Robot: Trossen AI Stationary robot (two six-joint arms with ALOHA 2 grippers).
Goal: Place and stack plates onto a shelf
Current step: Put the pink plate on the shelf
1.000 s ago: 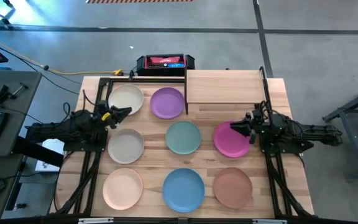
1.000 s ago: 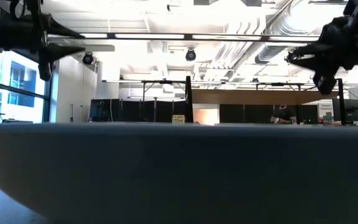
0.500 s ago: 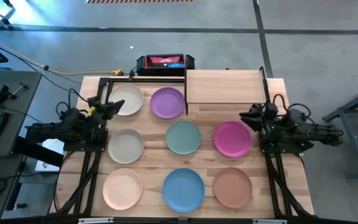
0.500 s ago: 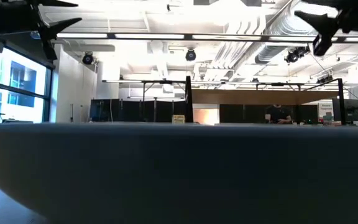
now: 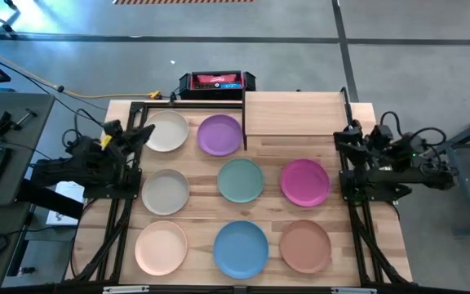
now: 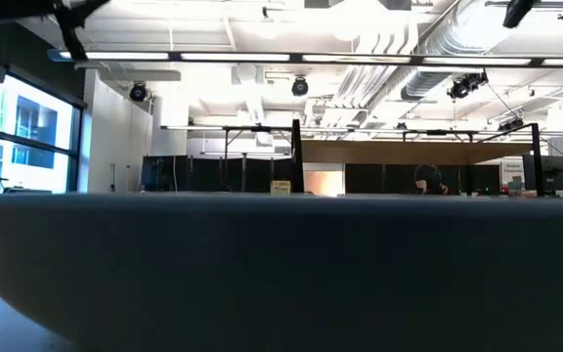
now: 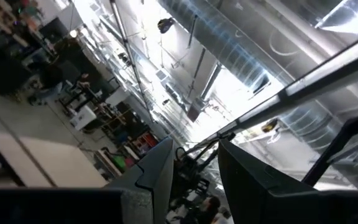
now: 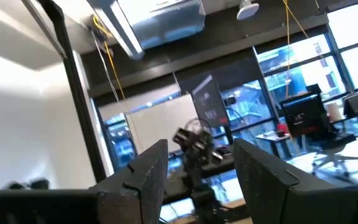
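From above, eight round matte plates [image 5: 240, 180] lie singly on the slatted wooden tabletop [image 5: 364, 245], none on the pale-wood shelf [image 5: 294, 115] at 1 o'clock, whose board is bare; the left gripper [image 5: 141, 134] hangs at 9 o'clock and the right gripper [image 5: 343, 140] at 3 o'clock, outside the plates. In each wrist view the dark fingers [image 7: 157, 171] [image 8: 146, 168] stand spread, holding nothing, against the room beyond [image 7: 222, 34]
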